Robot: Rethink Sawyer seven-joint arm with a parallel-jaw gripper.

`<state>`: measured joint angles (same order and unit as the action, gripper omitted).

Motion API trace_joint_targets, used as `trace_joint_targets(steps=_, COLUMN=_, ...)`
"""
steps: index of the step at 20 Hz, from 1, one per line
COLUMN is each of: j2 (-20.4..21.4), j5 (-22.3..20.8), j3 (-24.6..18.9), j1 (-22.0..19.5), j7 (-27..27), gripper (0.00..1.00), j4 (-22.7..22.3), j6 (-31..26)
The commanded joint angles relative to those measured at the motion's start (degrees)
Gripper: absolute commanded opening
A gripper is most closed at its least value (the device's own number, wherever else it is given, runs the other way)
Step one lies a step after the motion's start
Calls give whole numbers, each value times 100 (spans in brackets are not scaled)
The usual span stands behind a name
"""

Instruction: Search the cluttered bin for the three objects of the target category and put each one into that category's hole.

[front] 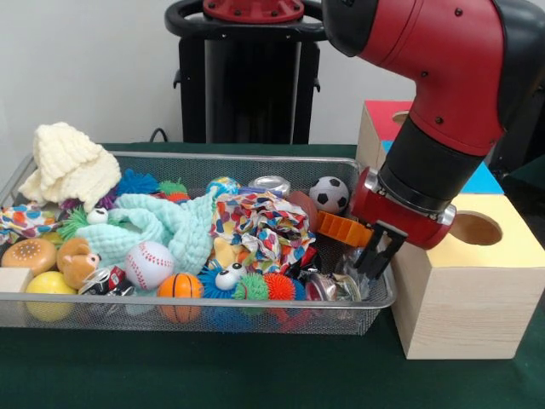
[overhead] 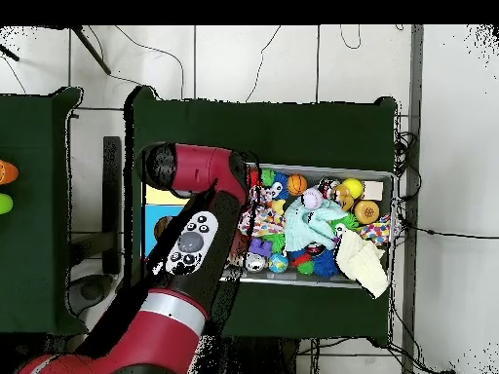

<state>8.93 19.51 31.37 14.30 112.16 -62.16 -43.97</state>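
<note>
One wire-mesh bin [front: 204, 313], stitched baseball [front: 149, 264], knit cloth [front: 70, 164]

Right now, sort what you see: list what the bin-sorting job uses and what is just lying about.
Job:
- mesh bin
- wooden box with holes
- gripper, low at the bin's box end
- bin contents, target category not shown: baseball, soccer ball, crushed can

Lying about:
- orange thing and green thing on the side table

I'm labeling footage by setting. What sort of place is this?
Likely a robotics lab: a wire mesh bin crammed with toys on a green-covered table, wooden sorting boxes with holes, cables on the tiled floor.
</note>
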Motion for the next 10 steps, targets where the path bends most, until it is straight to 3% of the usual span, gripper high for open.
trace_joint_targets(steps=1, j2=-68, j5=115, j3=-501, j1=-165, j7=1429, gripper=0, j4=-752, j6=437)
trace_joint_targets(steps=10, j2=-298, j5=44, j3=-478, j1=-146, j7=1475, gripper=0, j4=-759, j6=809)
